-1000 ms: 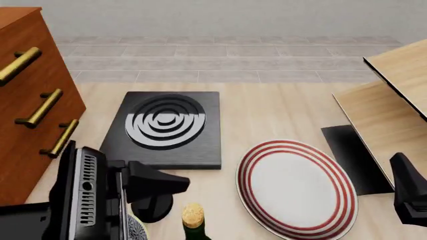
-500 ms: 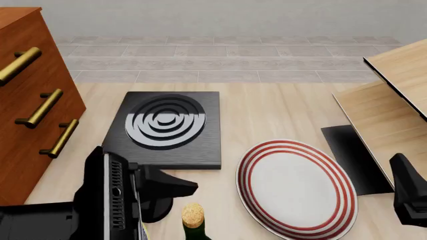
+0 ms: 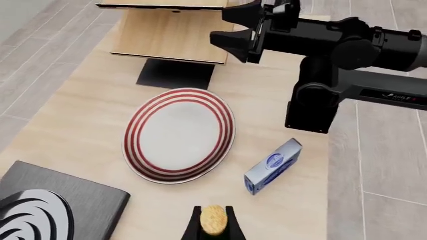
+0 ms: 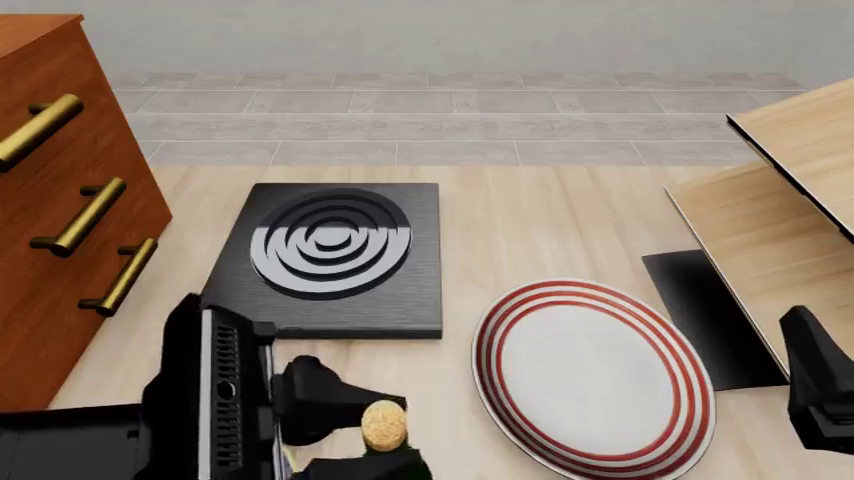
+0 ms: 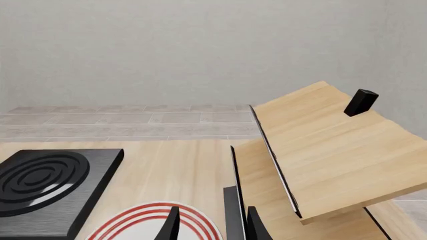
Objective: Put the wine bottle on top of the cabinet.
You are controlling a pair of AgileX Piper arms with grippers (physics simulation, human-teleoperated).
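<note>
A: Wine bottle [image 4: 386,432] — only the tan cork and a sliver of dark shoulder show, at the near edge of the surface [image 4: 561,230]. It stands upright, long axis vertical, cork pointing up at the front camera.

B: And the left hand [image 4: 350,428]?

A: Right on it. In the front view the dark fingers [image 4: 318,395] reach in from the left and the cork sits at their tips. In the left wrist view the cork [image 3: 214,219] lies squarely between the two finger ends, so the neck is inside the hand's span. Spread or clenched: cannot tell, contact is not visible.

B: Right hand [image 3: 245,31]?

A: Well apart, beyond the red-ringed plate [image 4: 594,372], hanging beside the light wooden boards [image 4: 787,220]. Fingers parted, nothing between them. The left is plainly the nearer arm.

B: Where does the cabinet [image 4: 60,200] lie from the left hand?

A: Out to the hand's left and further forward, brass handles facing the surface. Its top is above the hand, mostly cut off by the frame. Judgement: the bottle must rise along its own axis, then travel left.

B: Risk?

A: A grip high on the neck could let the body swing.
</note>
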